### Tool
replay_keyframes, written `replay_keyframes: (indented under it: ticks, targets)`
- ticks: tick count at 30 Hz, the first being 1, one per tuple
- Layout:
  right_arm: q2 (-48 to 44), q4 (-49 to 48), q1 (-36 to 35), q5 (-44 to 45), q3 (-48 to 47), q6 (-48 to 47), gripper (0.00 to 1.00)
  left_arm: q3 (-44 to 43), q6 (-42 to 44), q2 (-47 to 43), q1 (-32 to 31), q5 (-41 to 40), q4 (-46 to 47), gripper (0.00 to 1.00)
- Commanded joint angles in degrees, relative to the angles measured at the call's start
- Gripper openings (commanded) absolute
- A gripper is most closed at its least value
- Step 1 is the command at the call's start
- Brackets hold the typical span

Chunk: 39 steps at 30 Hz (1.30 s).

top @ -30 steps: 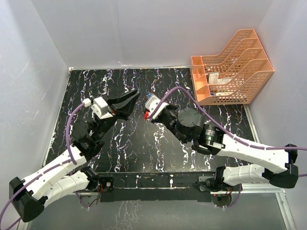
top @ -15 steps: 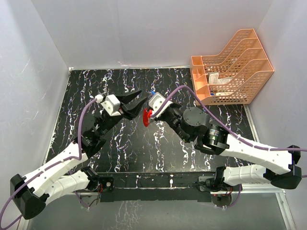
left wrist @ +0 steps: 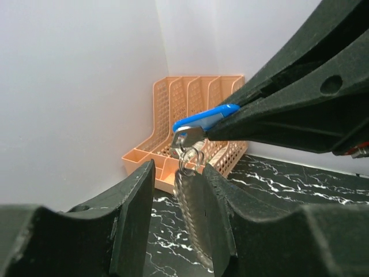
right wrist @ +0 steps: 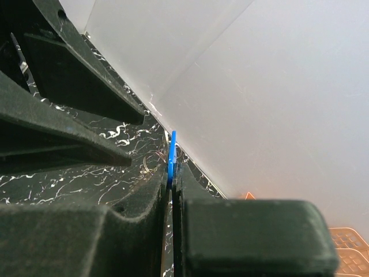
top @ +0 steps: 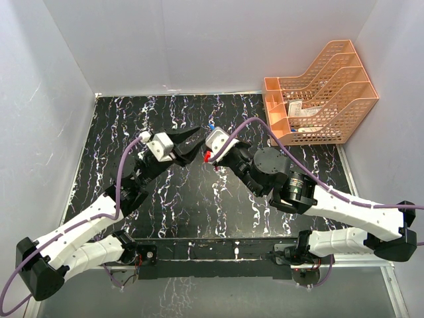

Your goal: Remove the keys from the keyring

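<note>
At the near edge the two arms rise from their bases and lean in over the black marbled table (top: pixel 126 126). The left gripper (top: pixel 196 144) sits just left of the blue-headed key (left wrist: pixel 203 120) with its jaws spread apart. In the left wrist view its two fingers (left wrist: pixel 134 219) stand one on each side of the keyring (left wrist: pixel 193 216), which hangs straight down below the key. Whether either finger touches the loop cannot be told. The loop looks pale grey and edge-on there; from above, a red part of it shows just on the near side of the key. A small wire ring (left wrist: pixel 190 157) links the top of the loop to the key's silvery blade. The right gripper (right wrist: pixel 172 180), reaching in from the right of the key, is clamped on the blue head, its jaws pressed flat against it with part of the head poking out. Beyond and to the right of the key, an orange mesh file rack (top: pixel 321 93) stands at the table's far right corner by the white back wall (top: pixel 199 46).
</note>
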<state>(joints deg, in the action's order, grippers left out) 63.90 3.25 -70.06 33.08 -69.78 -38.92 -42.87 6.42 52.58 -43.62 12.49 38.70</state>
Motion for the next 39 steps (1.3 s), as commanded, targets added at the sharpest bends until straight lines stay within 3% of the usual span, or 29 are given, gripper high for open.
replay_keyframes:
  ticks: [1, 15, 20, 35, 39]
  targets:
    - [-1.41, -3.25, 0.01, 0.33, -2.95, -0.19, 0.00, 0.58, 0.80, -0.25, 0.02, -1.96, 6.52, 0.36]
    - [-1.51, -3.55, 0.06, -0.25, -2.54, -0.02, 0.00, 0.06, -1.88, 3.29, 0.02, 0.25, 8.14, 0.33]
    - [-1.55, -3.60, 0.01, -0.36, -2.28, 0.00, 0.00, 0.10, -1.97, 3.66, 0.04, -0.36, 9.15, 0.24]
    - [-1.62, -3.69, 0.01, -0.41, -2.09, 0.16, 0.00, -0.18, -3.78, 5.58, 0.02, 1.13, 10.46, 0.21]
    - [-1.64, -3.77, 0.01, -0.49, -2.03, 0.17, 0.00, 0.04, -3.57, 5.47, 0.02, 0.57, 10.72, 0.14]
